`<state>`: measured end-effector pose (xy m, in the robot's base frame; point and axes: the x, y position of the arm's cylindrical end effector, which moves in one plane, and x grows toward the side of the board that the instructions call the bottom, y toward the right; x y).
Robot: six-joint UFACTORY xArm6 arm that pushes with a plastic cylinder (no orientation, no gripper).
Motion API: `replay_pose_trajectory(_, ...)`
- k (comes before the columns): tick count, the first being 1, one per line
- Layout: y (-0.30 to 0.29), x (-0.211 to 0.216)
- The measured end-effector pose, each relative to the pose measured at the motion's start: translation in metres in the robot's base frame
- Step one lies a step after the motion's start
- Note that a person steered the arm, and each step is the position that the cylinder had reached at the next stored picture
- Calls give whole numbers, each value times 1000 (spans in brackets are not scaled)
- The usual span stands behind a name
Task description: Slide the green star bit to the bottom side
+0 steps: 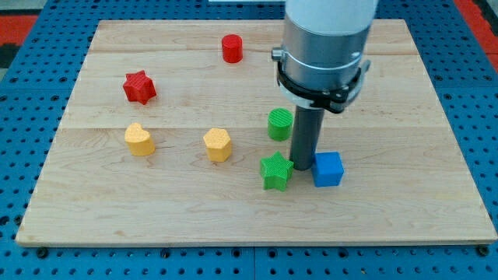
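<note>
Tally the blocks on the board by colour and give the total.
Red: 2, star and cylinder
Yellow: 2
Green: 2, cylinder and star
Blue: 1, cube
Total: 7

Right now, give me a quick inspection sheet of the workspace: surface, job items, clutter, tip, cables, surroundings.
Surface: wooden board, flat.
Job's things: green star, lower centre, beside blue cube.
Clutter: green cylinder, red cylinder, red star, yellow heart-like block, yellow hexagon-like block.
Grippers: none; my tip sits between the green star and the blue cube, close to both.
Cables: nothing seen.
Surroundings: blue perforated base; red patches at the top corners.
</note>
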<state>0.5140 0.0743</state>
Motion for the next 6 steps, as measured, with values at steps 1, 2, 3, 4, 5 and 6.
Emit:
replay_pose_trajectory(1,51,0)
replay_pose_trajectory(2,59,2)
replay_pose_trajectory(3,33,-36)
replay_pose_trajectory(4,-33,-40)
replay_pose_trajectory(5,-54,-25)
replay_pose_trajectory(6,-56,-13)
